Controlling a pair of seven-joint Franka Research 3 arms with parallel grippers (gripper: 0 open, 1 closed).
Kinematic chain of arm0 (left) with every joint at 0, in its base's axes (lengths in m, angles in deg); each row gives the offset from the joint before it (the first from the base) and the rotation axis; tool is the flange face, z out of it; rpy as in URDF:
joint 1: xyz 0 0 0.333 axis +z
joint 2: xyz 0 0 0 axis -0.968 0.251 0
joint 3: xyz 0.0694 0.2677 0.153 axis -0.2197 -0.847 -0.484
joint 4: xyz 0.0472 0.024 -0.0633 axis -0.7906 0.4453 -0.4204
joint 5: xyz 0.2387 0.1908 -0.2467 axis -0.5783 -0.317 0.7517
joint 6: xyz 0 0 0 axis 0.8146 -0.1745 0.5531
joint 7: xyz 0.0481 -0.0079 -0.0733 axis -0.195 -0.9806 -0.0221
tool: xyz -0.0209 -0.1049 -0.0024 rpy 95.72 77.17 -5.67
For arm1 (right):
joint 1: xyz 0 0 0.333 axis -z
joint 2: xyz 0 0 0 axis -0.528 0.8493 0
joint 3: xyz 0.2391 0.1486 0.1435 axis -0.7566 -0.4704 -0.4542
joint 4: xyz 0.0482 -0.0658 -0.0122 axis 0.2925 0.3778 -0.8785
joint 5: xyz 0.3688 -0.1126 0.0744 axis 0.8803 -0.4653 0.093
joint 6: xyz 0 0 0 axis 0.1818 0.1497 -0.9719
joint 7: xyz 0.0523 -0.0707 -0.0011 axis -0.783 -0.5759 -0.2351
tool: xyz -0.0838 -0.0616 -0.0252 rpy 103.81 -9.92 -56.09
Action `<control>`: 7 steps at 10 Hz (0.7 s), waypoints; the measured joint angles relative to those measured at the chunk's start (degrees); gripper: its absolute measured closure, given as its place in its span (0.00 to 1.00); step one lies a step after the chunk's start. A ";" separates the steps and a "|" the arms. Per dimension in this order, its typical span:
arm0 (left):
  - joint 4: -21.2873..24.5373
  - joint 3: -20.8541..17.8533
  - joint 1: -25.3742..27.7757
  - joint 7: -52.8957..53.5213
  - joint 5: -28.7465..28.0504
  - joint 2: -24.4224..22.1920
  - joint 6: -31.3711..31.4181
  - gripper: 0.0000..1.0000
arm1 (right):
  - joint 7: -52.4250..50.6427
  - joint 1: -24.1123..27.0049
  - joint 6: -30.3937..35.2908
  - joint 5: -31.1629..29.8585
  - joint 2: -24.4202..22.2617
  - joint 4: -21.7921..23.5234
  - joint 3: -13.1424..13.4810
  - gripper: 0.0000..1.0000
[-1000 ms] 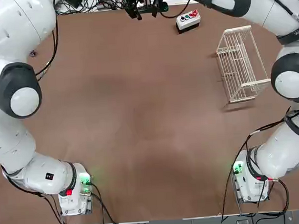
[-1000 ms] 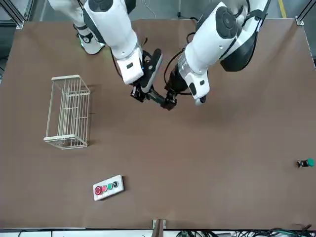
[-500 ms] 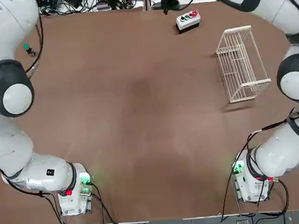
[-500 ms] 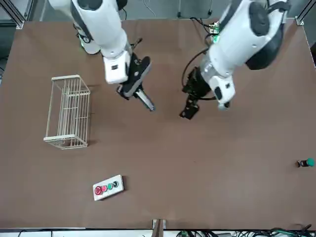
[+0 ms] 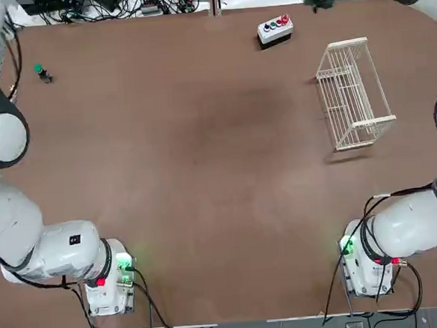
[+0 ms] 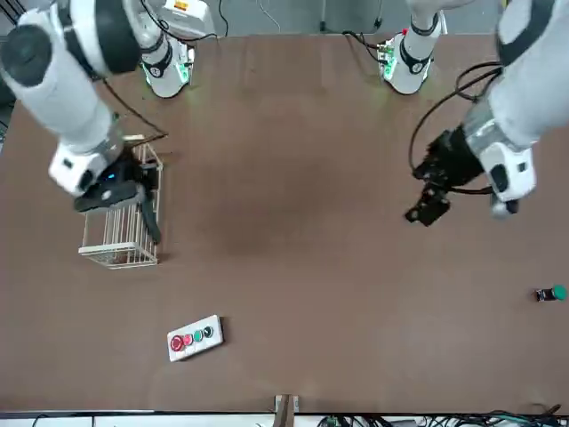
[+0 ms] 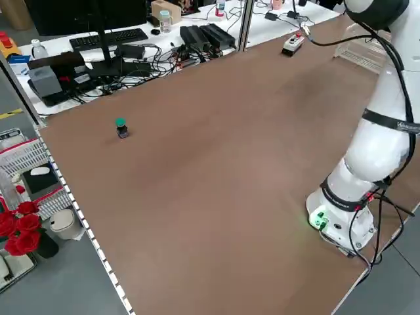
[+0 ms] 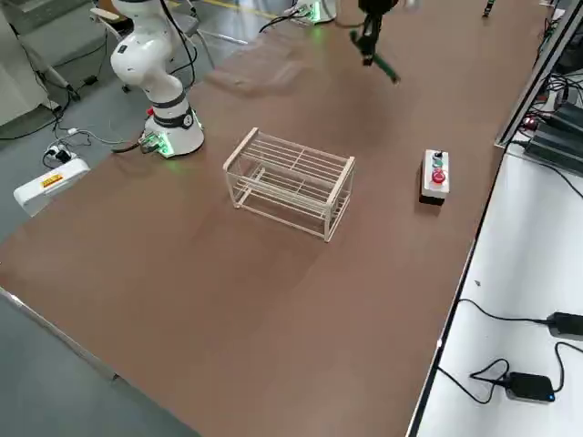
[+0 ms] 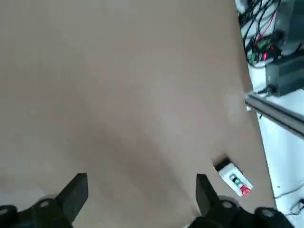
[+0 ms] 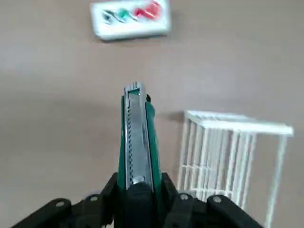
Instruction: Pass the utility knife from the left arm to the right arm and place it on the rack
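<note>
Over by the rack (image 6: 122, 216), the right gripper (image 6: 124, 197) is now carrying the knife (image 10: 137, 137) clamped (handover evidently done), while the left gripper (image 6: 429, 197), fingers spread and empty, is retreating toward three o'clock.

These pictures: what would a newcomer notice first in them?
First, the right end effector, shut on the utility knife, which juts out above the table beside the rack. Next, the left end effector, open and empty, across the table from the rack.
</note>
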 joint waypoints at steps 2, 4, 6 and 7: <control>-0.05 -0.14 5.53 13.33 -0.67 -2.26 -3.41 0.00 | -0.04 0.31 -4.23 2.85 -2.18 8.81 7.82 0.62; -0.11 -0.21 9.85 27.56 -0.80 -5.14 -6.89 0.00 | -0.46 0.34 -13.65 3.34 -5.10 20.19 11.21 0.62; -0.14 -0.30 12.50 42.83 -2.52 -8.18 -10.45 0.00 | -2.21 0.33 -20.34 3.75 -6.02 26.91 12.69 0.62; -0.13 -0.42 12.56 48.59 -3.54 -9.26 -10.95 0.00 | -3.19 0.32 -22.26 3.95 -6.03 28.55 13.13 0.62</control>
